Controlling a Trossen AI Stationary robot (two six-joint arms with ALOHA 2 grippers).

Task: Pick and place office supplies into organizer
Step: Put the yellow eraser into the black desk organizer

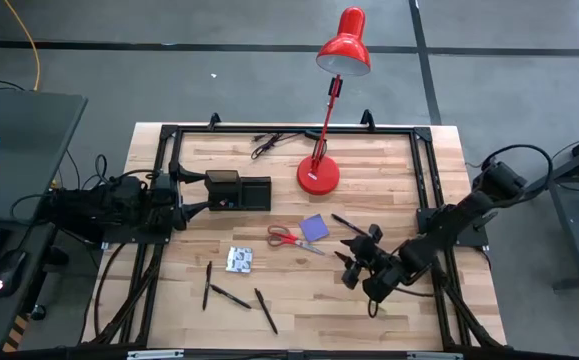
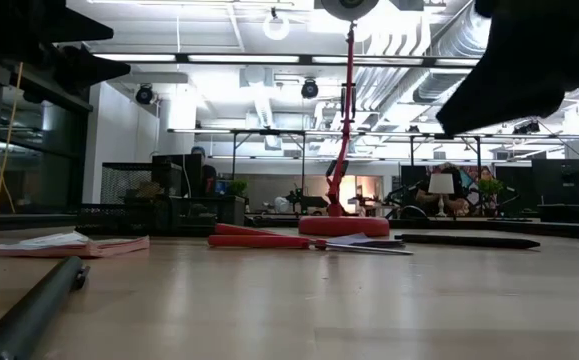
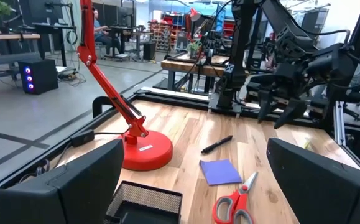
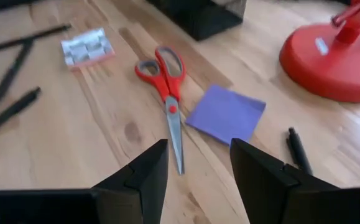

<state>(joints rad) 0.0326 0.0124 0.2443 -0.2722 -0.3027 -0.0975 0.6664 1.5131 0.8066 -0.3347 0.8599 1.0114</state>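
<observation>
Wooden surface [image 1: 299,300] carried everything: scissors [image 4: 164,93] and purple pad [image 4: 226,113] lay side by side near the middle, well apart from the organizer [image 1: 239,190]. Right pincer [image 4: 198,171] hung above the scissor tip, fingers partly apart, holding nothing. Left pincer [image 3: 189,180] waited wide open and empty by the organizer. Best to descend squarely over the blades before closing

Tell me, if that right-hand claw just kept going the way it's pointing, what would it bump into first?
Probably the red-handled scissors: the open right gripper points at their blade tip, with the purple pad just beside. Depth is hard to judge.
</observation>
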